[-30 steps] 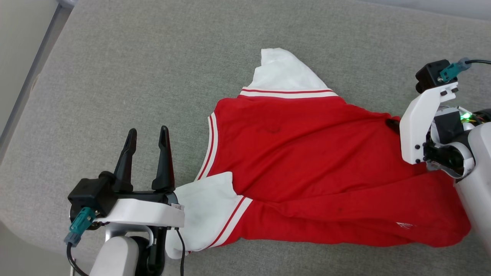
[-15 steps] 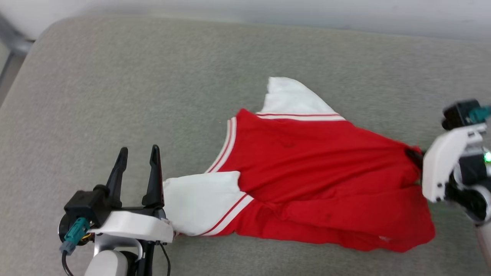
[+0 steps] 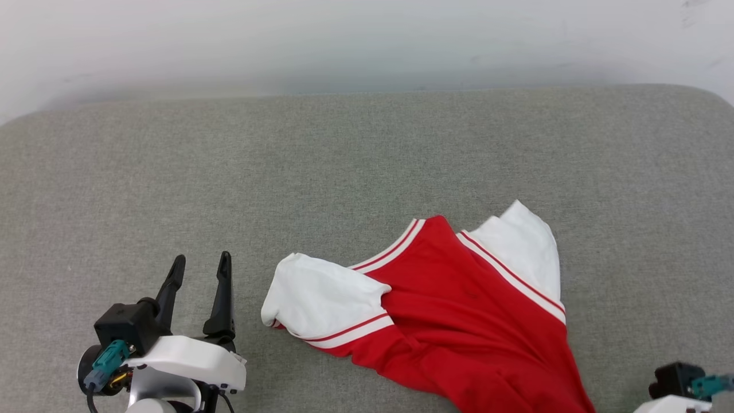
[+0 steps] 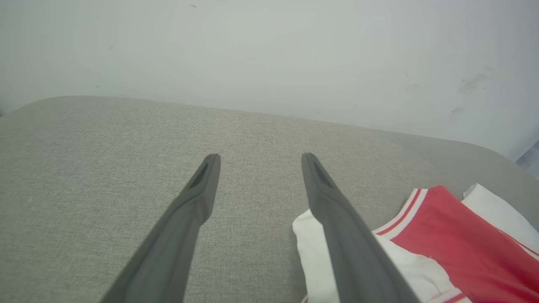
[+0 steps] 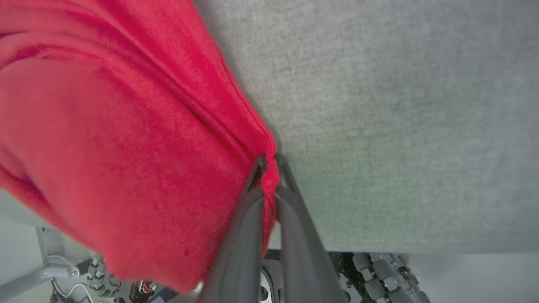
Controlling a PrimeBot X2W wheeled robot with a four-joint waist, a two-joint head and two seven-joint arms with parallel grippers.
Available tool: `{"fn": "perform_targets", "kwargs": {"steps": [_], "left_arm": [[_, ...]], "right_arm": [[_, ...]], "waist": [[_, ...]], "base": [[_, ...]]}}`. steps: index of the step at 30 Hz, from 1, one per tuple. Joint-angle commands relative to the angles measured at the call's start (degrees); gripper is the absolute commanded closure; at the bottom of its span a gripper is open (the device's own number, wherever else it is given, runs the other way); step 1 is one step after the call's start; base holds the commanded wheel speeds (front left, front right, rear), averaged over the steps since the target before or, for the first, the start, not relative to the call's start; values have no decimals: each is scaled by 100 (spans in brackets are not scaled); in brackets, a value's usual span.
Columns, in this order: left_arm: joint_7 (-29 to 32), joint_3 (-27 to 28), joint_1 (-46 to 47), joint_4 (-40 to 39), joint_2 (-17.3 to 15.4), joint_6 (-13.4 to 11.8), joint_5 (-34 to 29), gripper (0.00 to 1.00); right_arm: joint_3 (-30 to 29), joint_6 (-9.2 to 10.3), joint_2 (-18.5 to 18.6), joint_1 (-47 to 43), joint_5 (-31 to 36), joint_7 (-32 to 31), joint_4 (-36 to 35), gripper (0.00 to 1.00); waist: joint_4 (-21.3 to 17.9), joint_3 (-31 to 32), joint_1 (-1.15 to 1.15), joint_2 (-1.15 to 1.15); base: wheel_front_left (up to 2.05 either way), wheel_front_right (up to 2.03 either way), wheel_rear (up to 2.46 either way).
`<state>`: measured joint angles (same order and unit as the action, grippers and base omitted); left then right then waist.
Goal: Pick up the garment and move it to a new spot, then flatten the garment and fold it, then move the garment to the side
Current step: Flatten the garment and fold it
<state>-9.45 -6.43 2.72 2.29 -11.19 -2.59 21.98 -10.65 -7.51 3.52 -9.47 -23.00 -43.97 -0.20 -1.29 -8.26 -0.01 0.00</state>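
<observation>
While right gripper point(image 5: 270, 160) pinches garment point(image 3: 459, 321), left gripper point(image 3: 202, 257) — splayed

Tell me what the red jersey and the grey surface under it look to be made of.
Red jersey: soft matte knit fabric, probably; it creases, drapes, and shows fine grain in the right wrist view. Grey surface: matte woven cloth, seemingly over padding; flecked weave, rounded corners.

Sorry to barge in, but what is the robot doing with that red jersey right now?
The right gripper is shut on a red edge of the garment. Its white sleeves lie on the grey padded surface. The left gripper is open, holding nothing, beside the nearer sleeve.
</observation>
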Motion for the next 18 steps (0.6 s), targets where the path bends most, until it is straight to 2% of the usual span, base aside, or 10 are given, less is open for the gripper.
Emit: {"fn": "perform_targets", "kwargs": {"steps": [1,7,8,9,18], "left_arm": [[18,18,-39,27,-41,-11,36,0],[112,-14,-50,96,-52,-29,73,0],[117,-20,-65,117,-51,-34,82,0],[129,-23,-74,118,-50,-37,85,0],[271,-65,-89,259,-34,-60,194,0]], "right_arm": [[68,4,-52,-178,-106,-32,15,100],[358,4,-81,-373,-542,374,329,100],[375,4,-83,-322,-545,542,326,57],[369,4,-83,-257,-464,733,304,0],[154,4,-65,362,292,2965,78,0]], "waist": [[-28,26,1,0],[36,86,1,0],[59,99,1,0],[79,108,1,0],[314,201,1,0]], "base": [[0,0,0],[0,0,0],[0,0,0],[0,0,0],[0,0,0]]}}
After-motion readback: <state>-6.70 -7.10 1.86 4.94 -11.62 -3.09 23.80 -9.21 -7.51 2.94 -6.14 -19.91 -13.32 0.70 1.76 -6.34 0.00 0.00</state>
